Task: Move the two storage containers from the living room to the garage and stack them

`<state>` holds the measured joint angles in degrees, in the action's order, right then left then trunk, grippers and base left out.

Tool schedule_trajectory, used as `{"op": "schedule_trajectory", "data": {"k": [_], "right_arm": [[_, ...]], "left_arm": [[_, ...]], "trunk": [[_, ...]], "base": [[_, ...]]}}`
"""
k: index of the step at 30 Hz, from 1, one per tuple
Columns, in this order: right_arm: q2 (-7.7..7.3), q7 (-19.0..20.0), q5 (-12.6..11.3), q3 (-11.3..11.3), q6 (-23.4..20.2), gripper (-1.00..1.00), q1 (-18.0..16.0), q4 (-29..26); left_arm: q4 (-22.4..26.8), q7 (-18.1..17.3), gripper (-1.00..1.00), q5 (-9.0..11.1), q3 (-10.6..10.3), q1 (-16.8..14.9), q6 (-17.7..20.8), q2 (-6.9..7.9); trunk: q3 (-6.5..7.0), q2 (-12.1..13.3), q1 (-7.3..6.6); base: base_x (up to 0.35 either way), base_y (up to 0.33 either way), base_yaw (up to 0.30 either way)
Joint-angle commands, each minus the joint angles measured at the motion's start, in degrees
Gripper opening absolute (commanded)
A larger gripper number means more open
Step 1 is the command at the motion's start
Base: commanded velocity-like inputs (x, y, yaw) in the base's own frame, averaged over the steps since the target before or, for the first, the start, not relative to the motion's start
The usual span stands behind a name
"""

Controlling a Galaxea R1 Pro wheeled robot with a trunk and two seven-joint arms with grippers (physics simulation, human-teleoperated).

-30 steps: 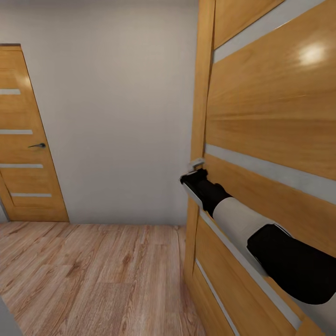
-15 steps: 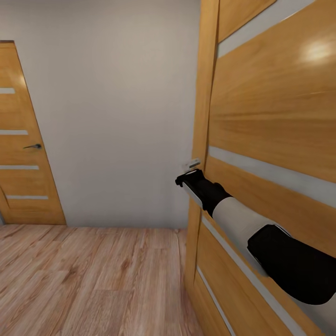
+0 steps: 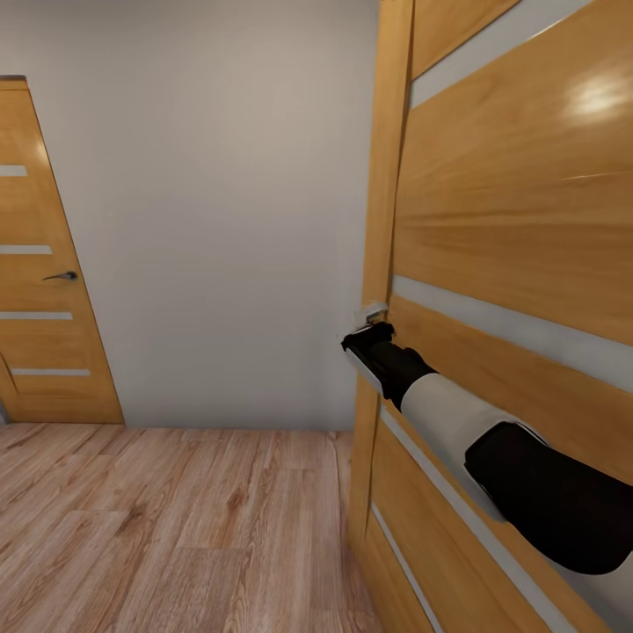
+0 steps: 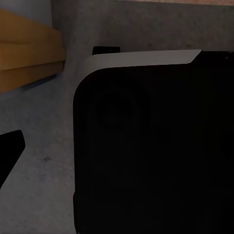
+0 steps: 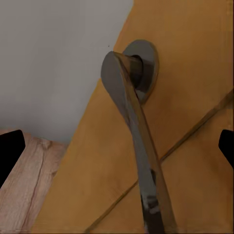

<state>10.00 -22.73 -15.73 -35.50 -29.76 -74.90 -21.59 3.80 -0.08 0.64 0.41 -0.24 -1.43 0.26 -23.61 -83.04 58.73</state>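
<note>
We judge the task barely begun: neither bin shows here, so we cannot tell where they are, but a bare concrete floor, like a garage's, shows below our left claw. We stand in a hall with a wood floor (image 3: 158, 527) and grey wall (image 3: 220, 220), busy with a door (image 3: 519, 220) close on our right.

Our right claw (image 3: 362, 337) is stretched out to that door's edge. In the right wrist view the handle (image 5: 134, 141) lies straight ahead between the fingertips (image 5: 9, 146), which stand wide apart and hold nothing.

The left claw's state we cannot tell; its view is mostly dark robot body.

Well beyond the right claw, across the hall, stands a second door (image 3: 44, 264), closed. The near door is what blocks us.
</note>
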Motion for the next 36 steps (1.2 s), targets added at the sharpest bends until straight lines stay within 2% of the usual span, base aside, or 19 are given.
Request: {"op": "schedule_trajectory", "data": {"k": [1, 6, 32, 36], "right_arm": [[0.00, -1.58, -0.41, -0.49, -0.12, 1.00, -0.07, 1.34], [0.00, -3.66, -0.29, -0.76, 0.33, 1.00, -0.09, 4.96], [0.00, -3.91, -0.58, -0.19, 0.58, 1.00, -0.55, 8.93], [-1.46, -3.91, -0.61, -0.19, 0.58, 1.00, -0.67, 8.93]], "left_arm": [[-0.02, -0.01, 1.00, 0.07, 0.03, -0.02, -0.15, 0.00], [-0.02, -0.01, 1.00, 0.07, 0.03, -0.02, -0.15, 0.00], [-0.02, -0.01, 1.00, 0.07, 0.03, -0.02, -0.15, 0.00], [-0.02, 0.00, 1.00, 0.07, 0.03, -0.02, -0.15, 0.00]], "trunk": [[-0.06, -0.04, 0.00], [-0.06, -0.04, 0.00], [-0.06, -0.04, 0.00], [-0.06, -0.04, 0.00]], "base": [[0.000, 0.000, 0.000], [0.000, 0.000, 0.000], [0.000, 0.000, 0.000], [0.000, 0.000, 0.000]]}}
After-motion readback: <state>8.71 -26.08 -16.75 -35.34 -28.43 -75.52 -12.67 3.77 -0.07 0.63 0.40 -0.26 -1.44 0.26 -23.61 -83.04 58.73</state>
